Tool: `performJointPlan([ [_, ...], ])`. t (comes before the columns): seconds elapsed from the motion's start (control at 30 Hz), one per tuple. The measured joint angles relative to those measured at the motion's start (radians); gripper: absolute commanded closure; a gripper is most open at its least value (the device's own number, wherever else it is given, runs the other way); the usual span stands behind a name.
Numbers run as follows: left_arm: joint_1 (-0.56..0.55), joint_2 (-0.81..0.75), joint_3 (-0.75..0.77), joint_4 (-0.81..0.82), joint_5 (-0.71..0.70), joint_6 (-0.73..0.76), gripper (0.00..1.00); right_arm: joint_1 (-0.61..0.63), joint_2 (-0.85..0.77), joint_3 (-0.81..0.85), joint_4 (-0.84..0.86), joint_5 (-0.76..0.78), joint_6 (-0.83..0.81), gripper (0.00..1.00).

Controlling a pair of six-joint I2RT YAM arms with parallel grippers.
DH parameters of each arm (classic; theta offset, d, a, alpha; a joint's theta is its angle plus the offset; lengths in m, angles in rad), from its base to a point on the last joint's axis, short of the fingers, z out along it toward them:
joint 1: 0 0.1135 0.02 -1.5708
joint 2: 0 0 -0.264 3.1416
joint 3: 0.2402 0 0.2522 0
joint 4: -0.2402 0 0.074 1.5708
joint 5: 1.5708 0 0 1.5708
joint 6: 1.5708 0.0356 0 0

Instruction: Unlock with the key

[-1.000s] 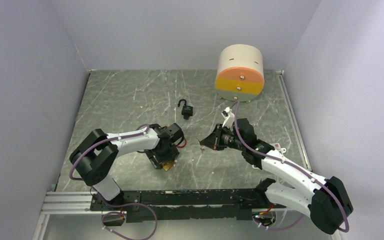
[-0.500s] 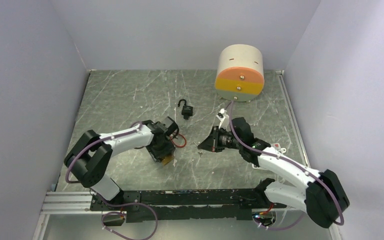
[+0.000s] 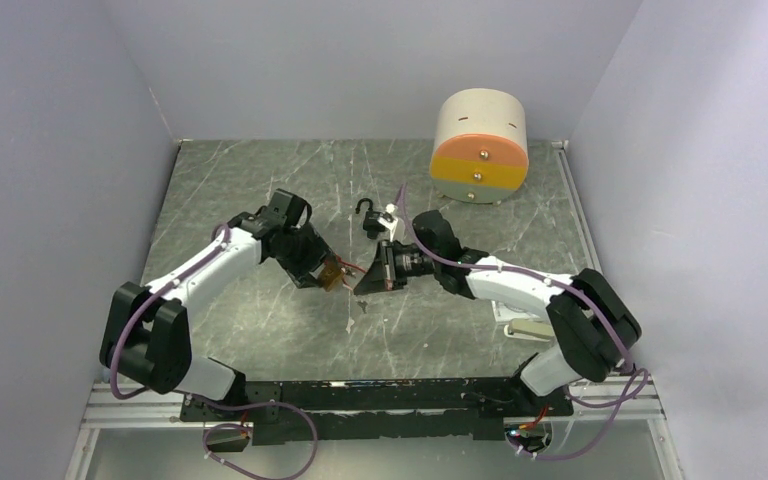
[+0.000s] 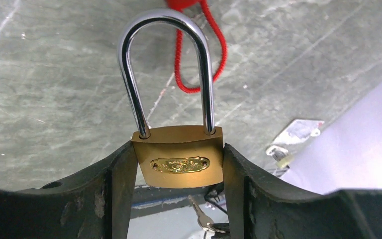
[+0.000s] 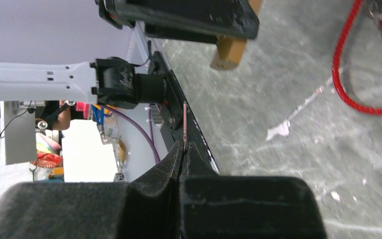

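Padlock (image 4: 177,163), brass body, engraved oval label, tall chrome shackle (image 4: 164,16)

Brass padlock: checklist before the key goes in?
1. Grip: left gripper clamps the brass padlock by its body: ok.
2. Lock state: shackle seated in the body, not yet opened: ok.
3. Tool: right gripper shut on the key, blade protruding: ok.
4. Key tip at keyhole: not ok; tip apart from the padlock's underside, offset sideways in the right wrist view.
5. Blade matched to keyhole: cannot tell; keyhole not visible.
6. The red cord off the key's path: ok.
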Motion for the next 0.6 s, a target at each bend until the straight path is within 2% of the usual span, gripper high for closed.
performJointPlan([
  [0.17,0.017,-0.008,0.055,-0.019,0.059,0.051,0.69,0.006,0.058,0.085,0.002,-0.013,0.003,1.00],
  [0.6,0.045,-0.050,0.074,-0.043,0.114,0.087,0.69,0.006,0.068,0.088,0.003,0.040,0.013,1.00],
])
